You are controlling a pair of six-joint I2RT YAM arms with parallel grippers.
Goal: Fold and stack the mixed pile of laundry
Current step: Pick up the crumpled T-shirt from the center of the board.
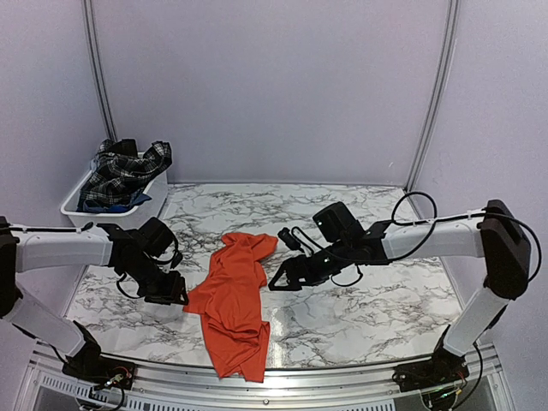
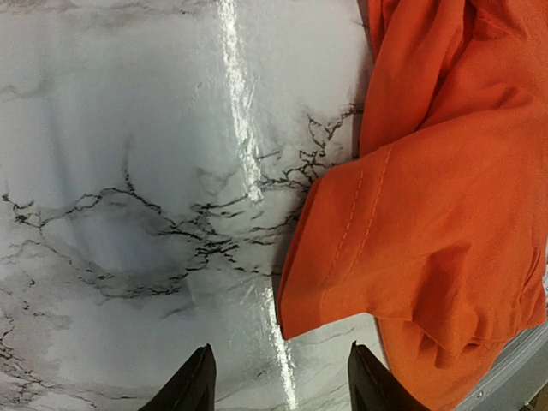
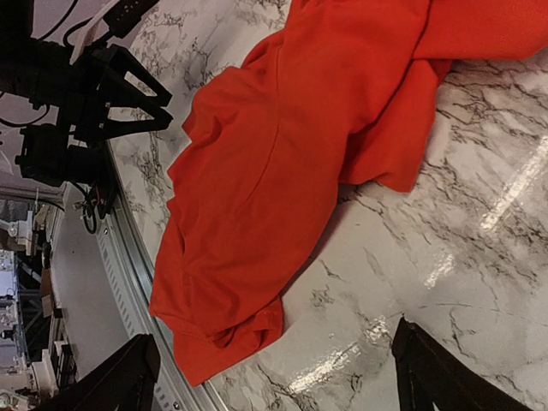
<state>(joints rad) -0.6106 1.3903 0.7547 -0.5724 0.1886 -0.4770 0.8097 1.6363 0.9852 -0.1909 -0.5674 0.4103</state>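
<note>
T-shirt (image 1: 233, 304) lies mid-desk (image 1: 360, 317), near end at front edge. Left claw (image 1: 169, 295) just L of it, right claw (image 1: 278, 282) just R. Bin (image 1: 81, 210) at far-L corner, plaid piece (image 1: 124, 171) in it.

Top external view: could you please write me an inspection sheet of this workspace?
Surface: marble table, glossy, with glare streaks.
Job's things: orange T-shirt lies crumpled between the arms, its hem reaching the near edge; plaid piece and blue piece heaped in the white bin, back left.
Clutter: nothing seen.
Hands: left hand open, empty, low beside the shirt's left edge; right hand open, empty, at the shirt's right.
Cables: black cable loops off the right arm, apart from the cloth.
Surroundings: pale walls behind and at the sides.
</note>
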